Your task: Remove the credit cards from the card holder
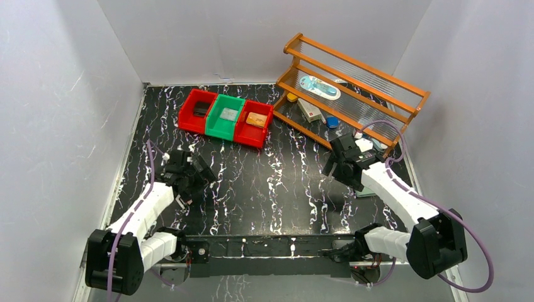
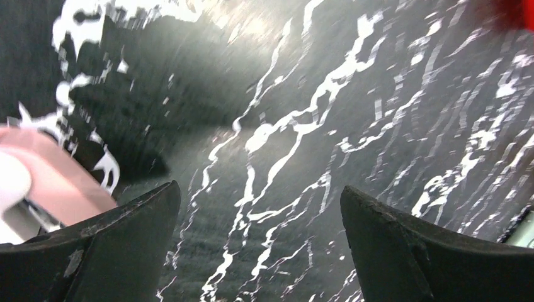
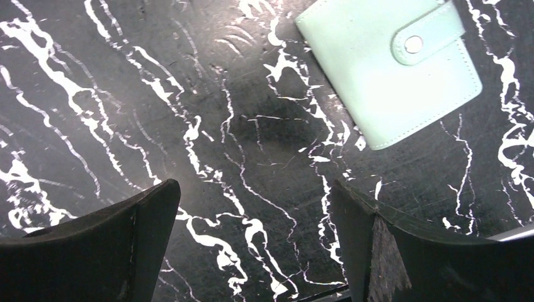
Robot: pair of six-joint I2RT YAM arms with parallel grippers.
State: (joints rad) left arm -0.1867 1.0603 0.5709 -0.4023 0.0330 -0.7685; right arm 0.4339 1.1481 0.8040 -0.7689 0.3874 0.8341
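White walls (image 1: 63, 94) box in three sides, folks, and the black, white-veined worktop (image 1: 271, 182) runs right up to them. A broad open stretch of it lies between the arm bases and the back row. Back right, a wooden rack (image 1: 352, 69) stands angled near the wall; the packets on it are too small to read. Back centre, three bins sit touching in a row: red bin (image 1: 187, 121), green bin (image 1: 220, 132), second red bin (image 1: 249, 137).

The left end effector (image 2: 258, 189) hangs over bare worktop, fingers spread wide, nothing between them. The right end effector (image 3: 255, 185) is just as wide, also holding nothing.

The card holder (image 3: 390, 69) lies flat just beyond the right fingers, closed, snap tab fastened, no lettering legible on its cover.

The credit cards are out of sight, still inside it. The bins hold other things: dark item (image 1: 200, 108) in the first red bin, grey item (image 1: 228, 114) in the green, tan item (image 1: 255, 118) in the second red. Any print on them is too small to make out.
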